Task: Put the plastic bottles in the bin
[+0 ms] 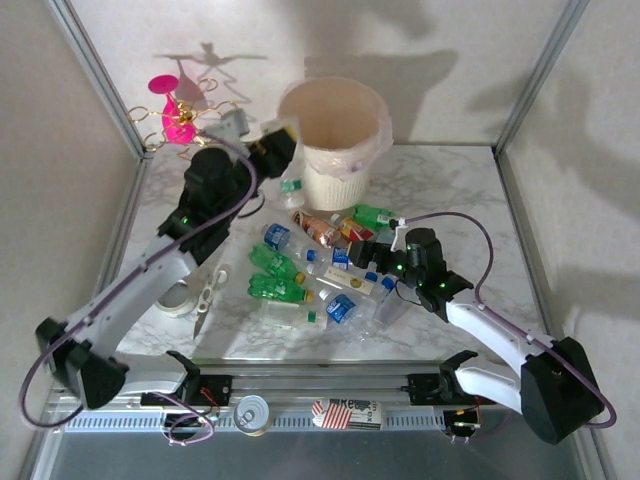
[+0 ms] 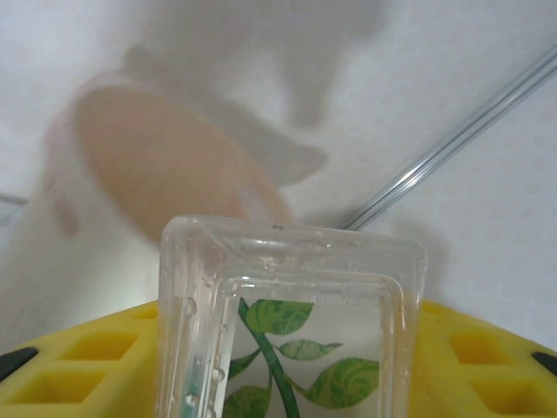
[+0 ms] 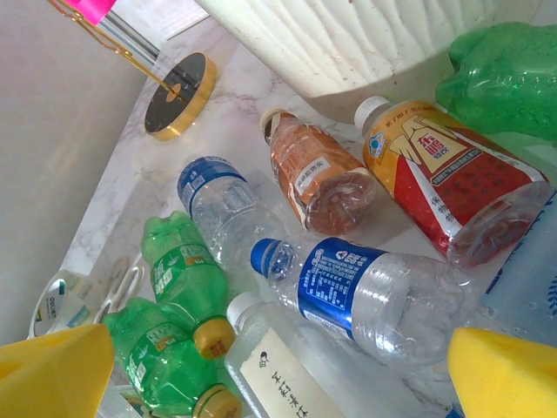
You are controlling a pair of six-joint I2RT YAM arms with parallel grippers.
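On marbled table [image 1: 450, 190], scattered plastic bottles [image 1: 276, 288]

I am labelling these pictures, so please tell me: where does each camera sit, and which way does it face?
Top external: above, behind the bases, looking down at the table; both arms show.
Left wrist: faces the bin past a clear bottle between its yellow fingers.
Right wrist: looks low across lying bottles toward the bin wall; yellow fingers at the lower corners.
Shared: all three see the bin.
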